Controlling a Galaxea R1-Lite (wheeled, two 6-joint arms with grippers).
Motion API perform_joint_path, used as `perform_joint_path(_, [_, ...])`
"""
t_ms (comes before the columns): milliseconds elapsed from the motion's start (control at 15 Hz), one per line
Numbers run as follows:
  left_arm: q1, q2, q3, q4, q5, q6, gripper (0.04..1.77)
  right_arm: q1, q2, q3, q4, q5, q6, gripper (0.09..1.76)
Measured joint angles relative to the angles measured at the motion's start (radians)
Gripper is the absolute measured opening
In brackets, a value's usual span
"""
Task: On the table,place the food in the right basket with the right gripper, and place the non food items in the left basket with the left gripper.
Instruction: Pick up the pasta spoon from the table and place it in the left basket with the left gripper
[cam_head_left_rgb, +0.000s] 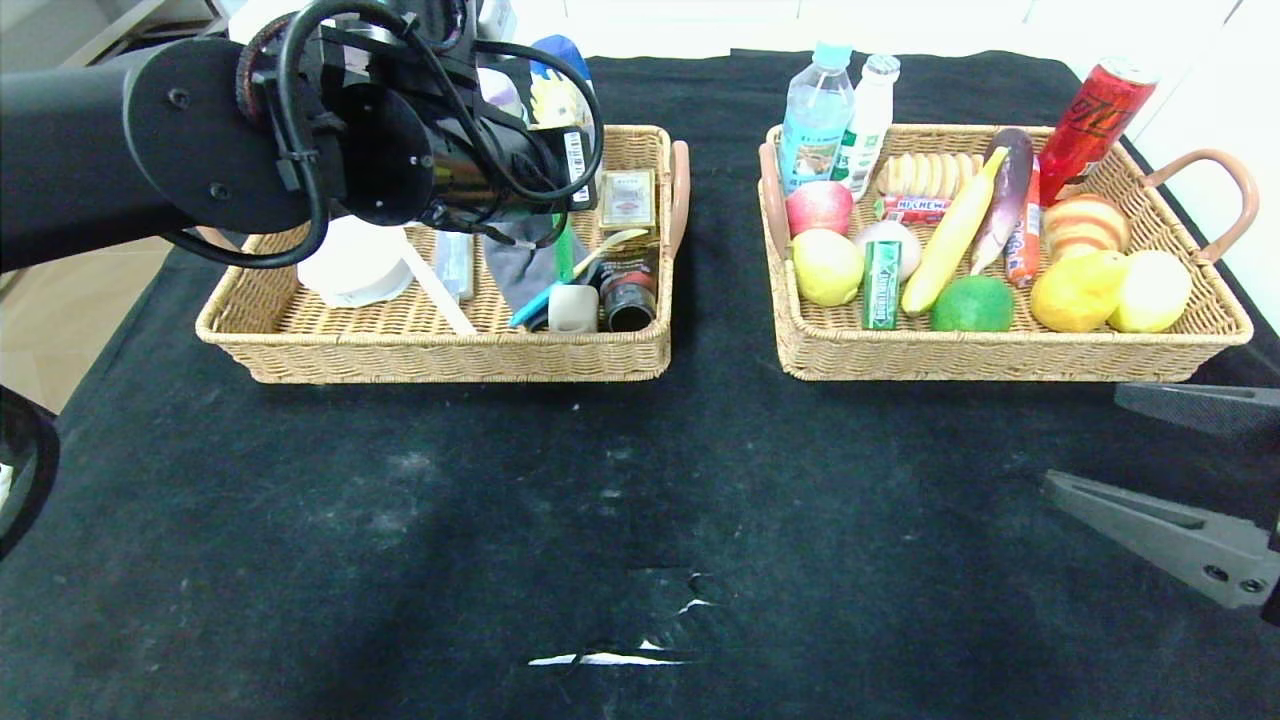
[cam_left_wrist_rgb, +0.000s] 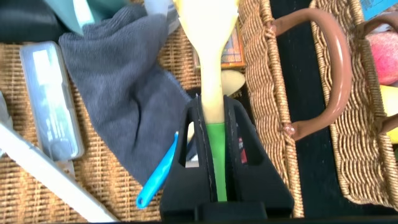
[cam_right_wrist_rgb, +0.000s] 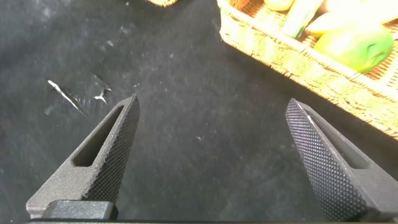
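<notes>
We saw the left claw (cam_left_wrist_rgb: 214, 146) clenched on a cream-and-green plastic spoon (cam_left_wrist_rgb: 212, 74), above the left woven wicker basket (cam_head_left_rgb: 430, 345). The right claw (cam_right_wrist_rgb: 214, 155) hung released over the black surface (cam_head_left_rgb: 620, 500), beside the right woven wicker basket (cam_head_left_rgb: 1000, 355).

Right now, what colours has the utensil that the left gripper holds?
The utensil is cream with a green handle; the left wrist view shows it best.

Two baskets sit side by side on the table (cam_head_left_rgb: 400, 520), across the upper half of the head view. The left basket (cam_head_left_rgb: 440, 350) holds a cloth (cam_left_wrist_rgb: 118, 93), a case (cam_left_wrist_rgb: 53, 99) and a spatula (cam_left_wrist_rgb: 208, 37). The right basket (cam_head_left_rgb: 1000, 350), upper right, holds fruit, with bottles (cam_head_left_rgb: 815, 115) at its upper-left corner and a can (cam_head_left_rgb: 1095, 115) at its upper right.
</notes>
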Motion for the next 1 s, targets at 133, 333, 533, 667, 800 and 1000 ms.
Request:
perform_joint_path(133, [0.004, 0.013, -0.001, -0.057, 0.001, 0.017, 0.2, 0.0, -0.007, -0.001, 0.0, 0.0, 0.001, 1.71])
perform_joint_path(333, [0.005, 0.031, -0.001, -0.072, 0.003, 0.027, 0.2, -0.001, -0.011, -0.002, 0.0, 0.0, 0.001, 1.71])
perform_joint_path(533, [-0.006, 0.041, 0.005, -0.072, 0.007, 0.026, 0.48, -0.001, -0.013, -0.002, 0.0, 0.0, 0.001, 1.71])
perform_joint_path(667, [-0.006, 0.046, 0.009, -0.071, 0.007, 0.023, 0.76, -0.003, -0.013, -0.002, 0.0, 0.0, 0.001, 1.71])
perform_joint_path(800, [-0.007, 0.045, 0.016, -0.071, 0.007, 0.023, 0.97, -0.003, -0.013, -0.002, 0.0, 0.0, 0.001, 1.71])
perform_joint_path(1000, [-0.008, 0.028, 0.046, -0.069, 0.007, 0.027, 1.21, -0.003, -0.013, -0.001, 0.0, 0.0, 0.001, 1.71])
